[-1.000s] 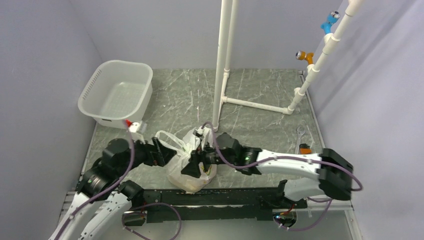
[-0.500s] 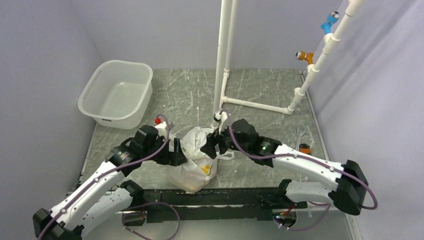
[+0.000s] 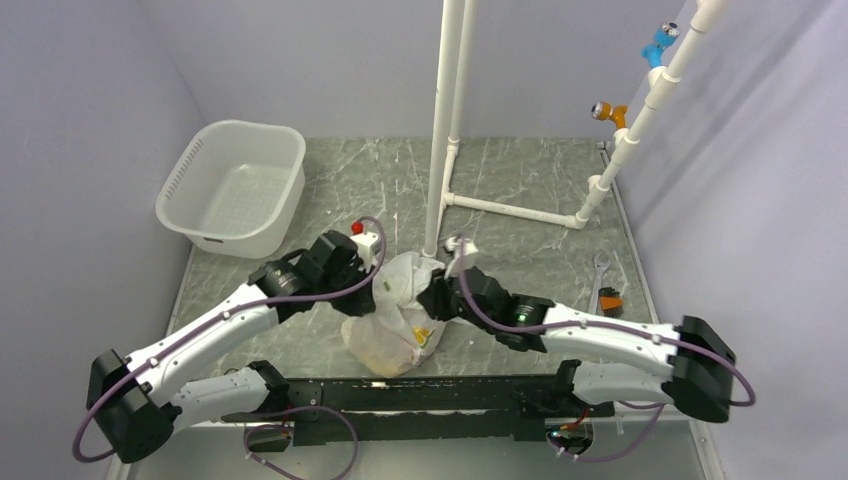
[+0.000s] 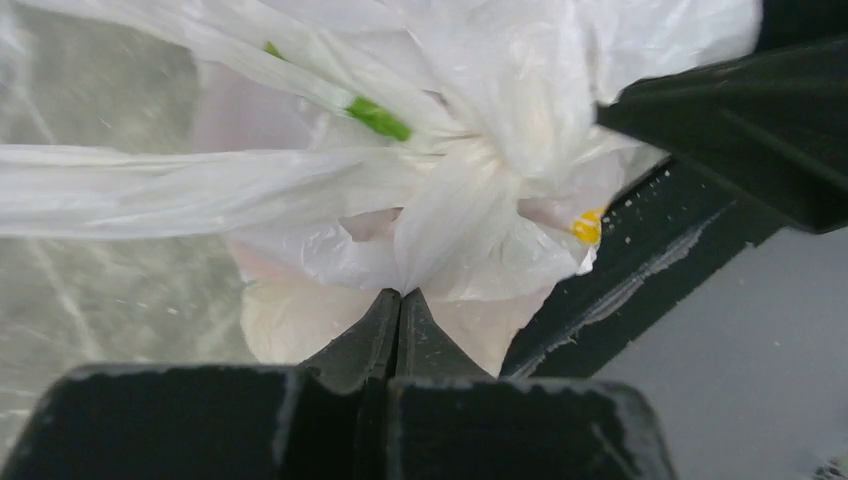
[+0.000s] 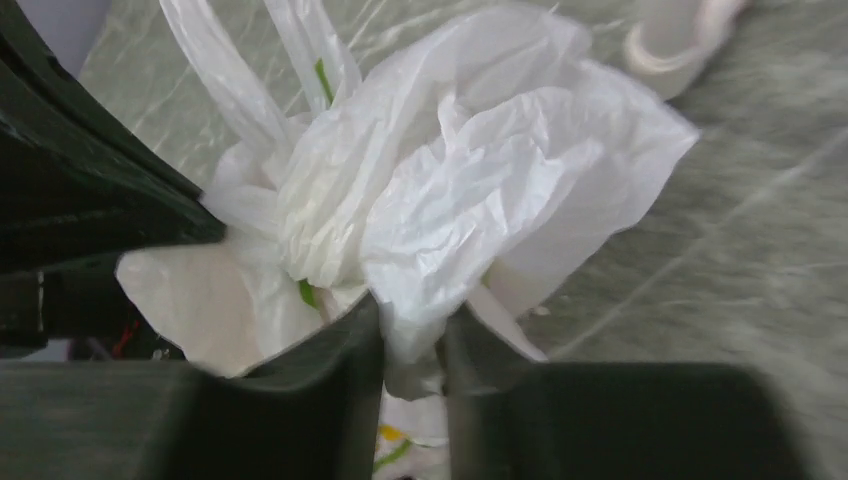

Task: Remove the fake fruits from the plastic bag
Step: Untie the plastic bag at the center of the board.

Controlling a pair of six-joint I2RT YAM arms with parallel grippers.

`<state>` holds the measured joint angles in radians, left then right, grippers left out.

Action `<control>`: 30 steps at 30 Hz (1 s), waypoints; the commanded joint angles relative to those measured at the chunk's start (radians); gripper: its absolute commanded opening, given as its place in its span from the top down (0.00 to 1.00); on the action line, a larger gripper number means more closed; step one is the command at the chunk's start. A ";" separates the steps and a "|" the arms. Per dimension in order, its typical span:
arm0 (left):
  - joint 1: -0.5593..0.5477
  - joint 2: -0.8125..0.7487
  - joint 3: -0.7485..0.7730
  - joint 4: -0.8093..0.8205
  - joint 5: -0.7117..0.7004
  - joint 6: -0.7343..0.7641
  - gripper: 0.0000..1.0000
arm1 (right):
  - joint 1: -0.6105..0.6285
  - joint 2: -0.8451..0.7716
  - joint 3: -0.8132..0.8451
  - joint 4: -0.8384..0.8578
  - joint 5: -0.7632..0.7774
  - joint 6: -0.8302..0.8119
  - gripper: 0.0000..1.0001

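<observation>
The plastic bag (image 3: 392,325) stands crumpled near the table's front middle, white film with yellow and green print. My left gripper (image 3: 362,298) is at its left side. In the left wrist view that gripper (image 4: 400,293) is shut, with the bag (image 4: 470,200) gathered to a pinch at its tips. My right gripper (image 3: 432,297) is at the bag's right side. In the right wrist view a wad of bag film (image 5: 450,190) fills the narrow gap of the right gripper (image 5: 412,335) and touches both fingers. The fake fruits are hidden inside the bag.
A white perforated tub (image 3: 232,185) sits at the back left. A white pipe frame (image 3: 445,130) rises just behind the bag and runs to the right. A wrench (image 3: 600,272) and a small orange object (image 3: 609,298) lie at the right edge. A black rail (image 3: 440,392) lines the front.
Both arms shifted a little at the bag's top. The left gripper went from wide open to shut on the film. The right gripper's jaws narrowed onto a fold. The bag's top is bunched up.
</observation>
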<state>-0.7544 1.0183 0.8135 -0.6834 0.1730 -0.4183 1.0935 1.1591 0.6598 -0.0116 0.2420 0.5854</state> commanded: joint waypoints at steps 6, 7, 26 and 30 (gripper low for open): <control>0.000 0.146 0.267 -0.123 -0.392 0.236 1.00 | -0.106 -0.356 -0.120 -0.176 0.354 0.114 0.99; 0.002 0.150 0.265 -0.106 -0.425 0.256 1.00 | -0.125 -0.371 -0.122 -0.224 0.366 0.126 1.00; 0.020 0.000 0.085 0.048 -0.330 0.367 1.00 | -0.211 -0.415 0.118 -0.460 0.078 -0.187 0.35; 0.019 -0.020 0.086 0.052 -0.311 0.367 0.97 | -0.202 -0.323 0.159 -0.426 -0.034 -0.190 0.29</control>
<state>-0.7372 1.0286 0.9024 -0.6559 -0.1520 -0.0654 0.8841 0.7681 0.7708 -0.4610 0.3317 0.4511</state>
